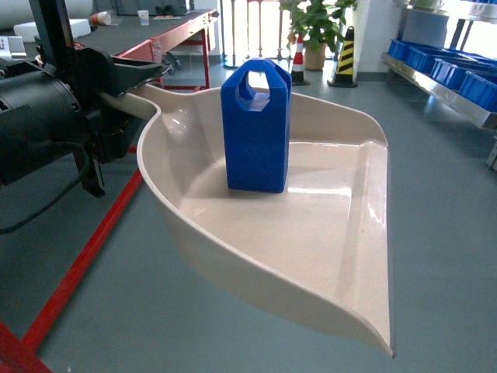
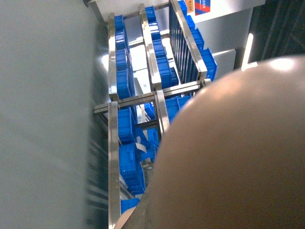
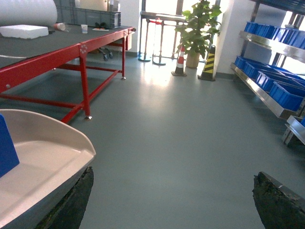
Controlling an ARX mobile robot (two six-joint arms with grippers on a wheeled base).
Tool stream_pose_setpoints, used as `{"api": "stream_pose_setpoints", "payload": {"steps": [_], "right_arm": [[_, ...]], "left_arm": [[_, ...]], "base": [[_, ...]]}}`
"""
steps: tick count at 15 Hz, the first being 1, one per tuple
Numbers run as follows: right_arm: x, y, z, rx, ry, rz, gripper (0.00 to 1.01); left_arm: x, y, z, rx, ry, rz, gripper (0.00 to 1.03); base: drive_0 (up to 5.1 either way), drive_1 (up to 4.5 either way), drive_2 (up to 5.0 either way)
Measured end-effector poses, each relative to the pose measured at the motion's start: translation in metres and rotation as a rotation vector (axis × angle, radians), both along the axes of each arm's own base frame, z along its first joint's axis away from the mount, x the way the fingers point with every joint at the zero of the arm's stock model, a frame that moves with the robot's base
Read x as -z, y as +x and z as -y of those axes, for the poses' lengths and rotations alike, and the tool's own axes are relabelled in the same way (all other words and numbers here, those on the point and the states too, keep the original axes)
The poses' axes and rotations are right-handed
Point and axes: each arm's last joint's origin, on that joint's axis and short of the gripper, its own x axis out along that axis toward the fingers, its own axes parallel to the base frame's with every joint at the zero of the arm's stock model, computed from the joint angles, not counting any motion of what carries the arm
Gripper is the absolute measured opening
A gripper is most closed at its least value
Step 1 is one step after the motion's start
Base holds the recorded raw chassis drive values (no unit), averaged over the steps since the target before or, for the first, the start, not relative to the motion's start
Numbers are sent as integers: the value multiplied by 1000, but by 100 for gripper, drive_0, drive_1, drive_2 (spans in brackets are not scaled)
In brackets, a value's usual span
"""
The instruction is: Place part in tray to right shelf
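Wide beige plastic dustpan-shaped tray (image 1: pixel 311 256) held off the floor, handle end up-left, flat front lip lower right. My left pincer (image 1: pixel 132 78) is closed on the handle.

Small solid-blue plastic block (image 1: pixel 257 128), tall and boxy with a hole through its top, stands upright inside the tray, toward the back wall near the handle, well back from the lip. Not touching the raised sides.

Right wrist view: tray's front corner (image 3: pixel 43 162) at lower left, a sliver of the blue block (image 3: pixel 7 152) at the frame edge. My right pincer (image 3: pixel 171 205) is spread wide, the dark fingertips (image 3: pixel 71 200) far apart, nothing between them; the left one sits under the tray's edge.

Stainless-steel shelf (image 1: pixel 443 81) with blue crates (image 1: pixel 466 74) lies beyond the tray to the right, well apart from it. Red-framed counter (image 1: pixel 163 31) behind the tray on the handle side. Potted plant (image 1: pixel 314 31) and striped cones (image 1: pixel 344 54) beyond the tray, far back.

Left wrist view: tray's beige underside (image 2: pixel 238 157) fills the right of the frame; steel rack with blue crates (image 2: pixel 126 129) past it.
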Motion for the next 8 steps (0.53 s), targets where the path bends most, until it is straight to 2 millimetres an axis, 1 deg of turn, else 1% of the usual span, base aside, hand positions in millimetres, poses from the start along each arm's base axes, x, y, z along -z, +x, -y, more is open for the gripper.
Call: {"api": "stream_pose_setpoints", "payload": {"steps": [8], "right_arm": [[1,0,0,-1,-1,-6,98]], "left_arm": [[1,0,1,1,2,-7,13]], "base": [[-7,395,-408]]}}
